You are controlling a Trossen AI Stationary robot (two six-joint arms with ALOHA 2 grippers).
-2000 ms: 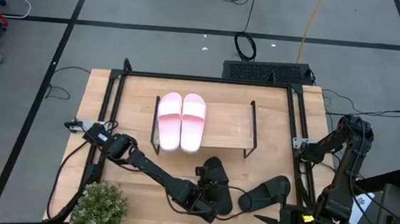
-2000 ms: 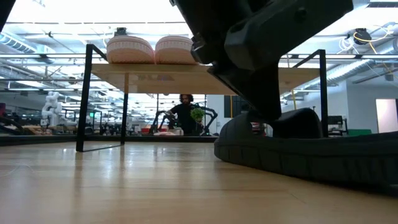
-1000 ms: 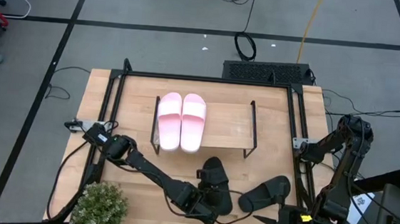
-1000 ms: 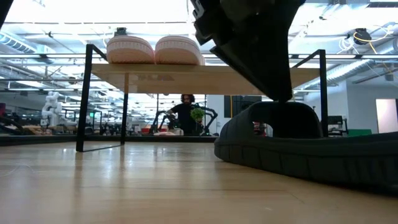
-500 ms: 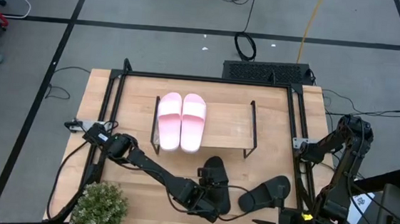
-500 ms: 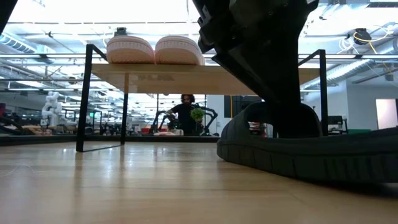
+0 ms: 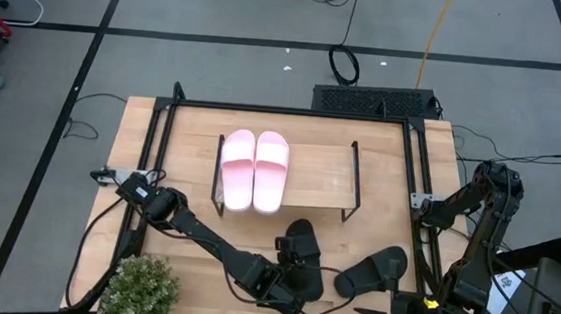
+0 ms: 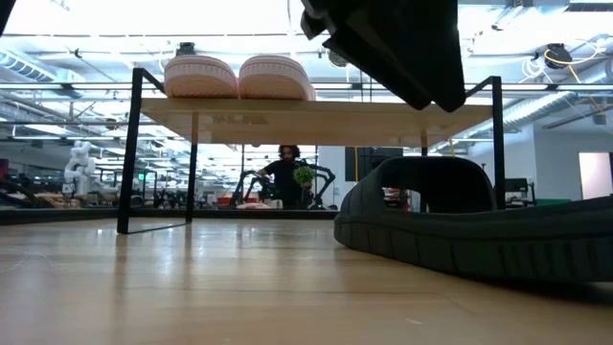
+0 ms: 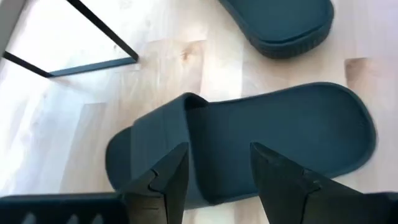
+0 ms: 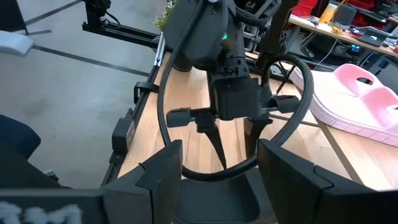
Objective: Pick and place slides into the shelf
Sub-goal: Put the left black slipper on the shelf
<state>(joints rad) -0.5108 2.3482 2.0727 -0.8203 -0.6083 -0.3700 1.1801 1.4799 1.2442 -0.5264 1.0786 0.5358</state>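
The left gripper (image 9: 214, 177) is hanging with fingers partly open above a black rubber slide (image 9: 249, 146), to grab it. The right gripper (image 10: 217, 165), also open, is waiting at the table's edge.

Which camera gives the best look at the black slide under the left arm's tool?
The left wrist view: the black slide fills it, strap and footbed clear, open left tool just above. The high view shows it partly covered, the low view side-on; the right wrist view barely shows it.
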